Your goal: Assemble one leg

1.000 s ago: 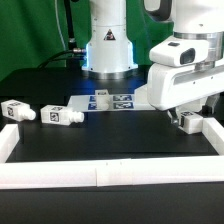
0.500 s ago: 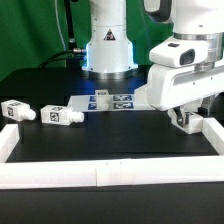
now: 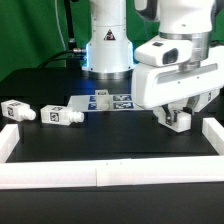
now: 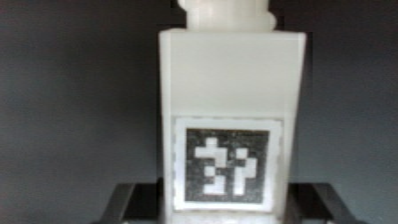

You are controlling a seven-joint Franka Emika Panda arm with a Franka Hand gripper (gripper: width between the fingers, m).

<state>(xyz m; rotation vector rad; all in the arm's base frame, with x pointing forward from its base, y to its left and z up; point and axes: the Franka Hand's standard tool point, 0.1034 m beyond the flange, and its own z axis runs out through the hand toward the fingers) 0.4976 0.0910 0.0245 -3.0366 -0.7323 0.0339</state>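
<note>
My gripper (image 3: 177, 118) is shut on a white square-section leg (image 3: 179, 121) at the exterior view's right and holds it just above the black table. In the wrist view the leg (image 4: 231, 100) fills the middle, with a black-and-white tag on its face and a small peg at its far end; the dark fingers (image 4: 143, 200) press on both sides of it. Two more legs lie on the table at the exterior view's left, one (image 3: 17, 110) near the wall and one (image 3: 62, 116) beside it.
A low white wall (image 3: 100, 176) runs along the front and both sides of the black table. The marker board (image 3: 105, 99) lies in front of the robot's base (image 3: 108, 50). The arm's white body hangs over the right side.
The gripper has moved toward the exterior view's left, away from the right wall, carrying the leg with it. The two legs at the left have not moved.
</note>
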